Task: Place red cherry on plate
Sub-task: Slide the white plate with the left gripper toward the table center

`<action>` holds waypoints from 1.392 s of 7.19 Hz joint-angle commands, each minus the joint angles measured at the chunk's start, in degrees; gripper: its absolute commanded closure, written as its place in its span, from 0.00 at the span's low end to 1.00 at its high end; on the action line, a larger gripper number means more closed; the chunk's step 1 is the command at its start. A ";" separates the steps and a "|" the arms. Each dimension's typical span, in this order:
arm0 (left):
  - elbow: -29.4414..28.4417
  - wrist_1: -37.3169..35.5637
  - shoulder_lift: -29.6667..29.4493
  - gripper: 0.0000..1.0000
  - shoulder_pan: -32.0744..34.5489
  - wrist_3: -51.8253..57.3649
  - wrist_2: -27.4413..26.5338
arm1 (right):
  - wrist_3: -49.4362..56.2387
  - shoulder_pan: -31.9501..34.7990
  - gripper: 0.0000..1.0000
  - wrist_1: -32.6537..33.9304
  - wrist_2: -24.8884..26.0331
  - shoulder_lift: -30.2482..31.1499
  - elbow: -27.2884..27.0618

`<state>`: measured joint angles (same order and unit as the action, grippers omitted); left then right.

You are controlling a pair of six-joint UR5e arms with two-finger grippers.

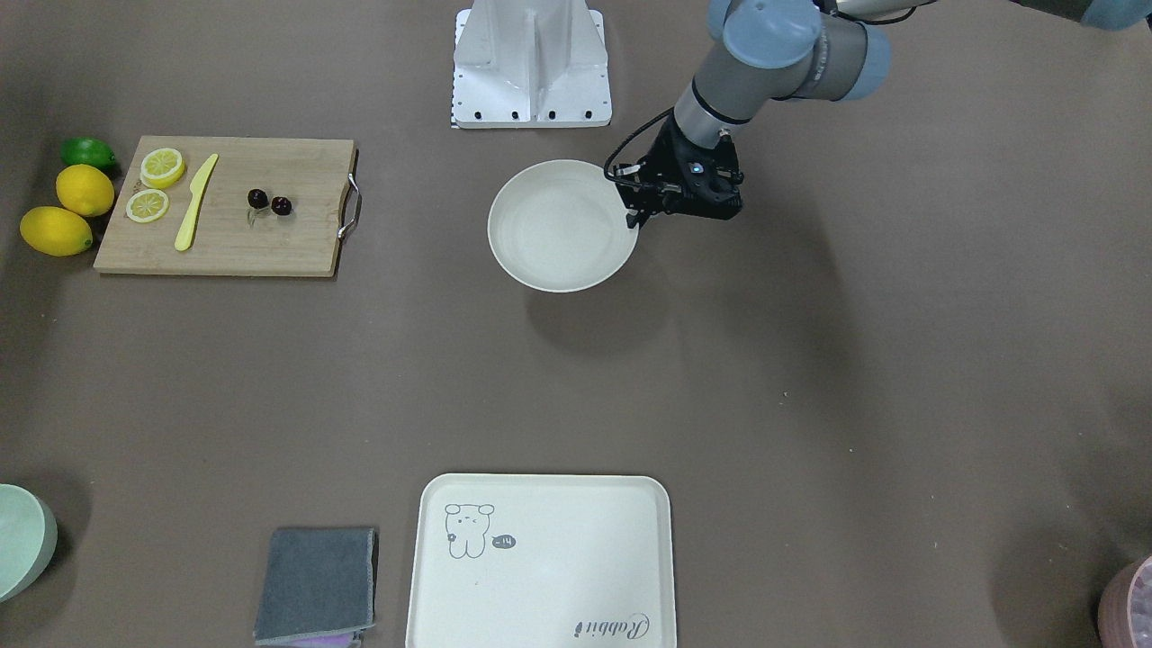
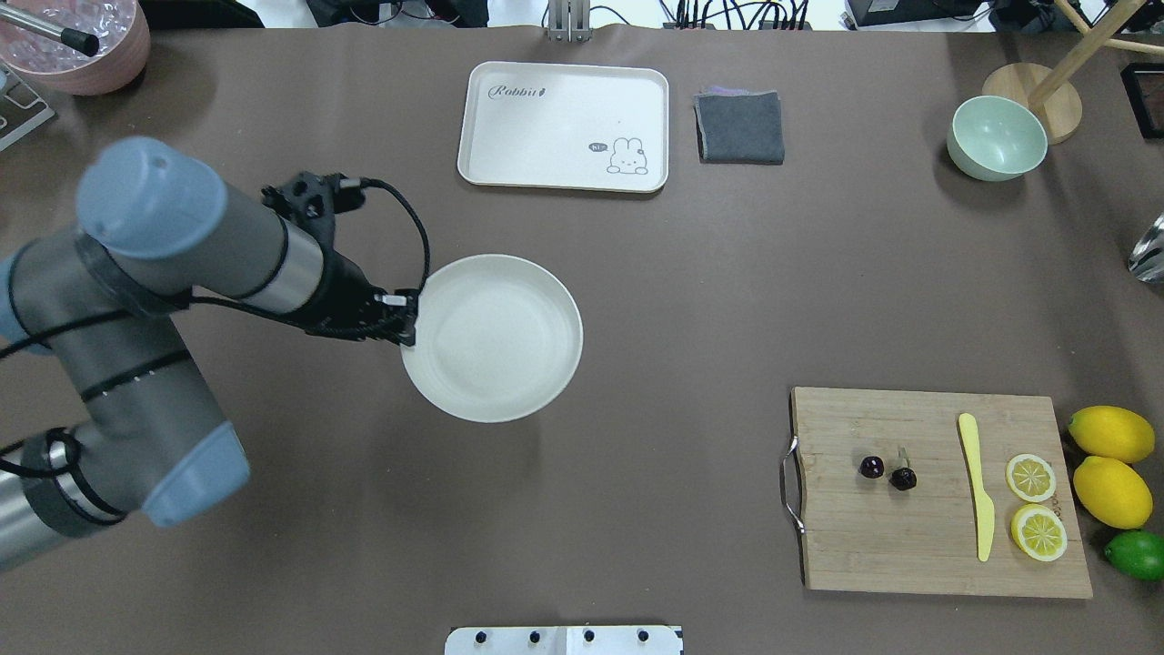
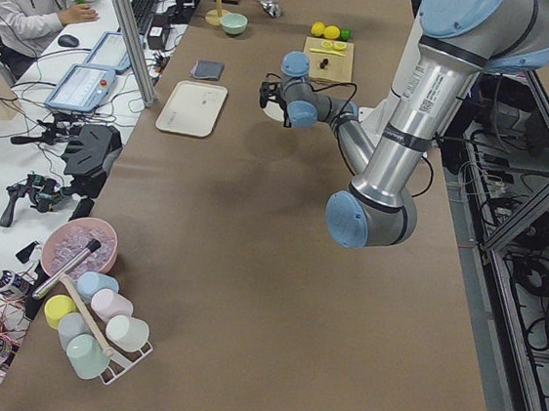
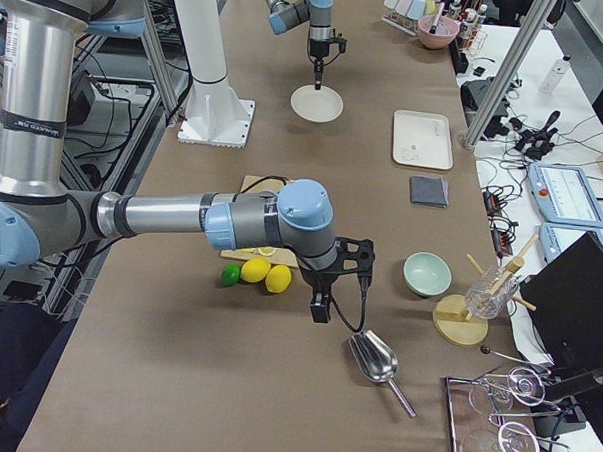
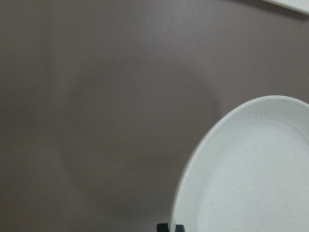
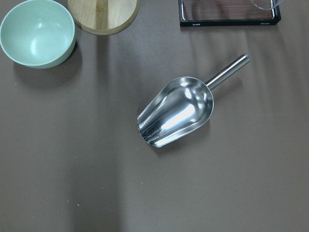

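Observation:
The red cherry point(image 2: 888, 472), a pair of tiny dark maroon fruits joined by stems, lies on the wooden cutting board point(image 2: 909, 546) at the right; the front view shows the cherry point(image 1: 270, 202) mid-board. The round cream plate point(image 2: 496, 341) hangs a little above the table's middle, its shadow offset below it. My left gripper point(image 2: 409, 325) is shut on the plate's left rim, and its fingertips point(image 5: 170, 227) pinch the rim in the left wrist view. Only the exterior right view shows my right gripper point(image 4: 319, 312), beyond the board's end, and it is open.
A yellow knife point(image 2: 975, 487), two lemon slices point(image 2: 1031, 477), two lemons point(image 2: 1111, 434) and a lime point(image 2: 1137, 554) are on or beside the board. At the far edge are a rabbit-print tray point(image 2: 546, 127), grey cloth point(image 2: 740, 127) and green bowl point(image 2: 996, 138). A metal scoop point(image 6: 176, 111) lies under my right wrist.

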<state>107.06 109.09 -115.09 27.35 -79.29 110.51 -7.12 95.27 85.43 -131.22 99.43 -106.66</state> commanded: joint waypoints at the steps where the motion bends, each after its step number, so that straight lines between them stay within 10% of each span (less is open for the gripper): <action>1: -0.18 0.33 -0.93 1.00 -9.65 -3.84 -9.31 | 0.00 0.00 0.00 0.00 0.00 -0.11 -0.04; 7: -4.05 8.15 1.97 1.00 -11.88 -3.41 -11.37 | 0.00 0.00 0.00 0.00 -0.09 0.06 -0.04; 8: -3.88 8.15 1.97 0.01 -11.71 -3.32 -11.54 | 0.00 0.00 0.00 0.00 -0.09 0.06 -0.04; 10: -3.52 8.07 1.97 0.02 -9.87 -3.06 -11.02 | 0.00 0.00 0.00 0.00 -0.09 -0.02 -0.04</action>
<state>103.38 117.15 -113.19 16.28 -82.53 99.09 -7.12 95.27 85.43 -131.31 99.44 -106.70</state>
